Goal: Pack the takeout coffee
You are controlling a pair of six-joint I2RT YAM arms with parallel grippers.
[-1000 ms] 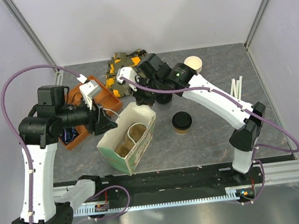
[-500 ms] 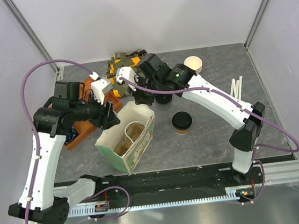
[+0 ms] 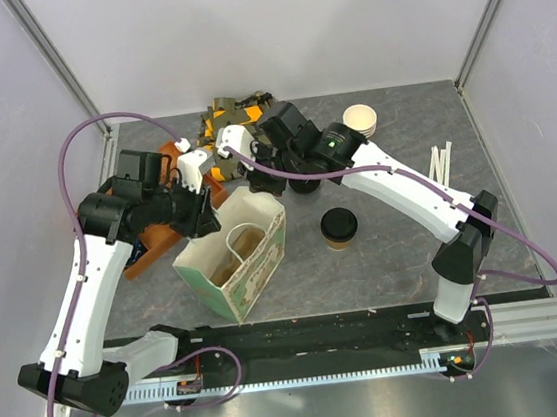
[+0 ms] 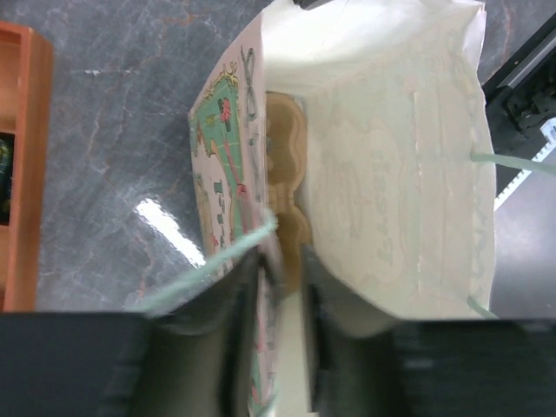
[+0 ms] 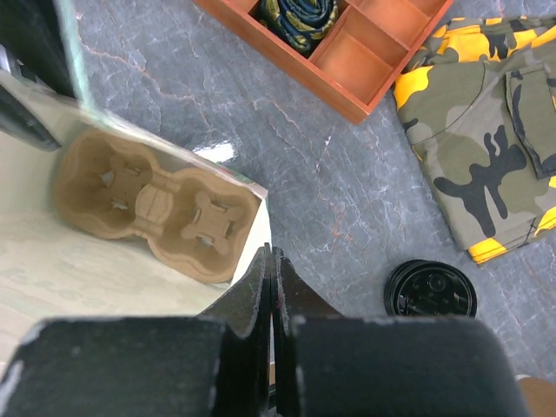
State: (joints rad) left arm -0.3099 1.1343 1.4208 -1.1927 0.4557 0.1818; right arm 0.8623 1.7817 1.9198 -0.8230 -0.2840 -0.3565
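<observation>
The printed paper bag (image 3: 261, 271) may tear or topple, with the takeout coffee (image 3: 339, 225) standing loose on the bench (image 3: 394, 246) beside it, if the left pincer (image 4: 278, 261), straddling its rim (clamped or not, unclear), outpulls the right pincer (image 5: 272, 256) clamped on its far corner.

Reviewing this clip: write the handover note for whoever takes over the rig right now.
Left gripper: jaws straddle the paper bag side wall; whether they grip is unclear.
Right gripper: shut on the bag's far rim corner.
Takeout coffee: lidded, upright on the table right of the bag, apart from both grippers.
Done: bag stands open, cup carrier inside it.
Left: pick up the coffee, lower it into the bag.
</observation>
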